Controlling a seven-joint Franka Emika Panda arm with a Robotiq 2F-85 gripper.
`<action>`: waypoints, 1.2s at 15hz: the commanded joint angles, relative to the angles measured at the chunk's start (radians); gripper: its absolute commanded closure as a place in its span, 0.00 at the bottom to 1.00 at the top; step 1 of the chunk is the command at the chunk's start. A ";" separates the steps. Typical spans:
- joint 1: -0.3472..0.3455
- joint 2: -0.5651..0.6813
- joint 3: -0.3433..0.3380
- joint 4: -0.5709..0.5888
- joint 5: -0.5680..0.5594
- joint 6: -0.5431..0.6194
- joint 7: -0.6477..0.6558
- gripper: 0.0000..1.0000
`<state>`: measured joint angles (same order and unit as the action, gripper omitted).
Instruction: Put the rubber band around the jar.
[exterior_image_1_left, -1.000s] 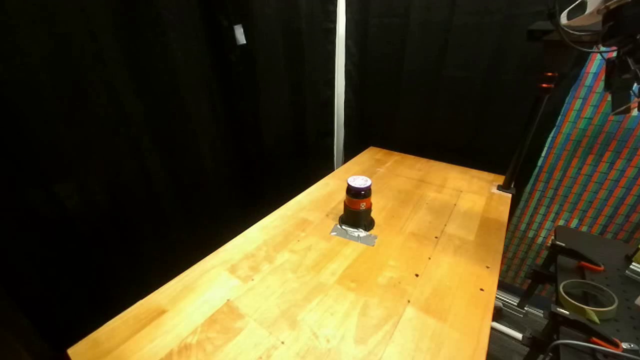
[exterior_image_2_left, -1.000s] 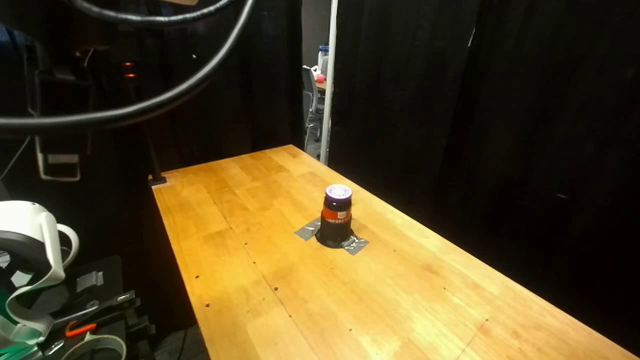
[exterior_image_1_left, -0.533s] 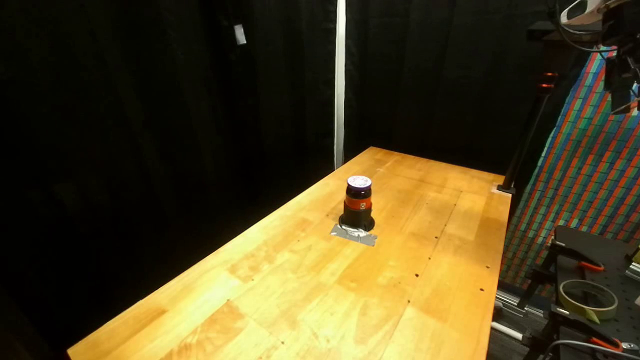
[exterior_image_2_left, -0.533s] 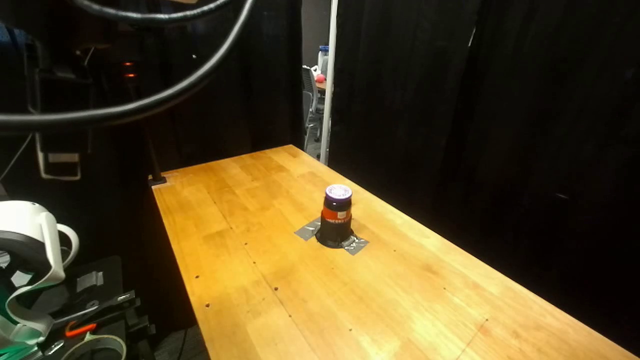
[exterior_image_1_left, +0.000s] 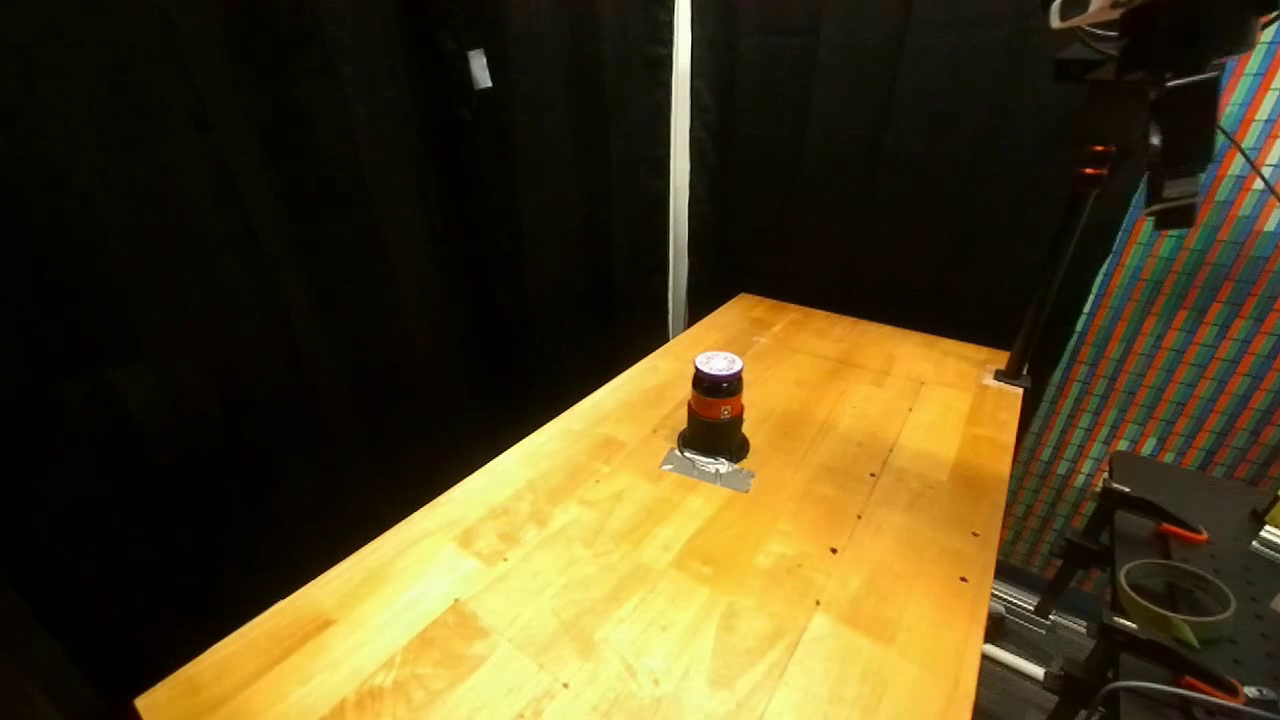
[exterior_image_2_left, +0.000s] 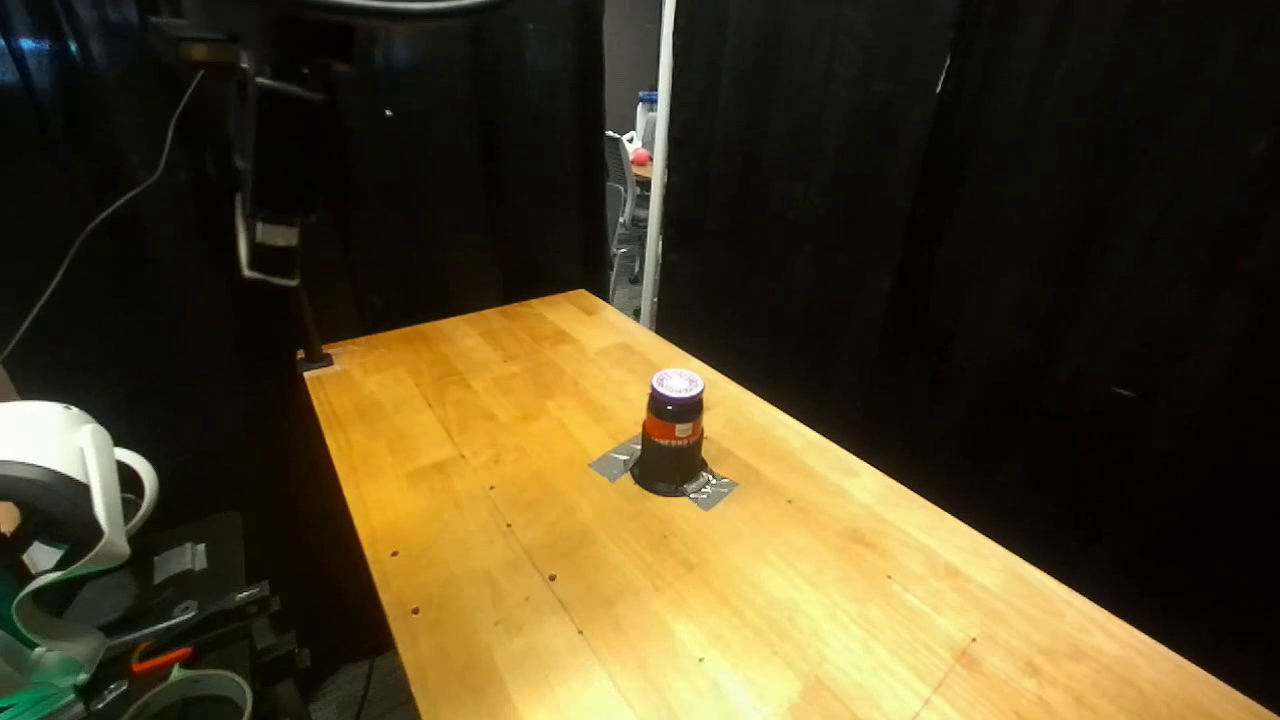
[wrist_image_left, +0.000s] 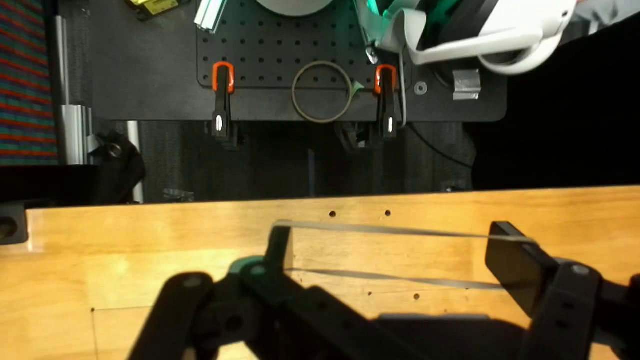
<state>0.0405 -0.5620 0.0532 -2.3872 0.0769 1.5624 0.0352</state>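
The jar (exterior_image_1_left: 717, 385) has a dark body, an orange-red label and a purple-and-white lid. It stands upright in a black holder (exterior_image_1_left: 715, 438) on the wooden table (exterior_image_1_left: 640, 580). The jar also shows in an exterior view (exterior_image_2_left: 674, 412); it is out of the wrist view. The rubber band (wrist_image_left: 397, 230) is a thin pale loop stretched around both fingers of my gripper (wrist_image_left: 395, 255), which is open. In both exterior views my gripper (exterior_image_1_left: 1175, 205) (exterior_image_2_left: 270, 255) is in the air near the table's side edge, well away from the jar; the band shows in one of them as a thin pale line at the fingertips.
Grey tape (exterior_image_2_left: 615, 458) fixes the holder to the table. A black post (exterior_image_1_left: 1012, 378) is clamped at a far table corner. A black side bench (wrist_image_left: 145, 90) carries orange-tipped clamps (wrist_image_left: 220, 102), a tape roll (wrist_image_left: 295, 92) and a white headset (wrist_image_left: 477, 50).
My gripper has moved in toward the table, leftward in an exterior view, rightward and up in an exterior view. The arm cable has risen. The jar has not moved.
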 joint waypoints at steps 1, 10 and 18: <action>-0.009 0.249 0.105 0.210 -0.049 0.031 0.198 0.00; 0.040 0.777 0.105 0.639 -0.171 0.277 0.289 0.00; 0.090 1.180 0.025 1.050 -0.185 0.262 0.206 0.00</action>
<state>0.1071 0.4732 0.1094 -1.5341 -0.1121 1.8667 0.2874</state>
